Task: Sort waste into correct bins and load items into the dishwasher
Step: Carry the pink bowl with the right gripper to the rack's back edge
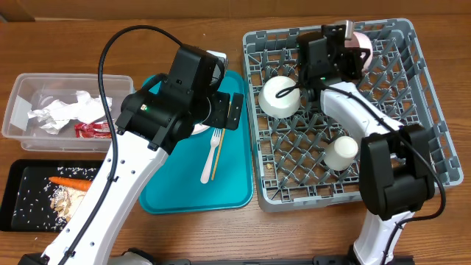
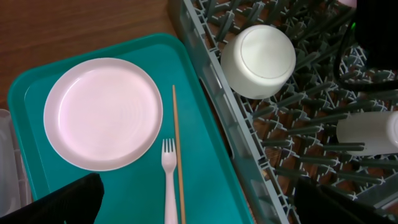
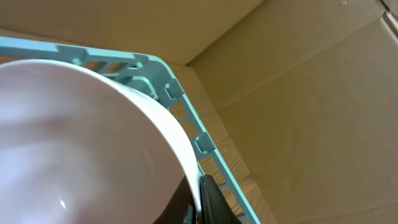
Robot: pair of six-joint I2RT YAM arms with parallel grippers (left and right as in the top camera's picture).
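While clamped on a pink dish [image 1: 362,38] at the rack's [image 1: 434,147] far edge (right gripper [image 1: 347,40]; left gripper [image 2: 199,208] apart): bowl [image 1: 279,96], cup [image 1: 341,152] racked; plate [image 2: 102,113], fork [image 2: 169,180], chopstick [image 2: 177,149] pending on tray [image 1: 176,195].

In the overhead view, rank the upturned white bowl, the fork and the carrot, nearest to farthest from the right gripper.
1. White bowl, in the grey rack.
2. Fork, on the teal tray.
3. Carrot, in the black tray.

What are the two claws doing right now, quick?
Left claw: open, holding nothing, above the tray.
Right claw: closed on the rim of a bowl.
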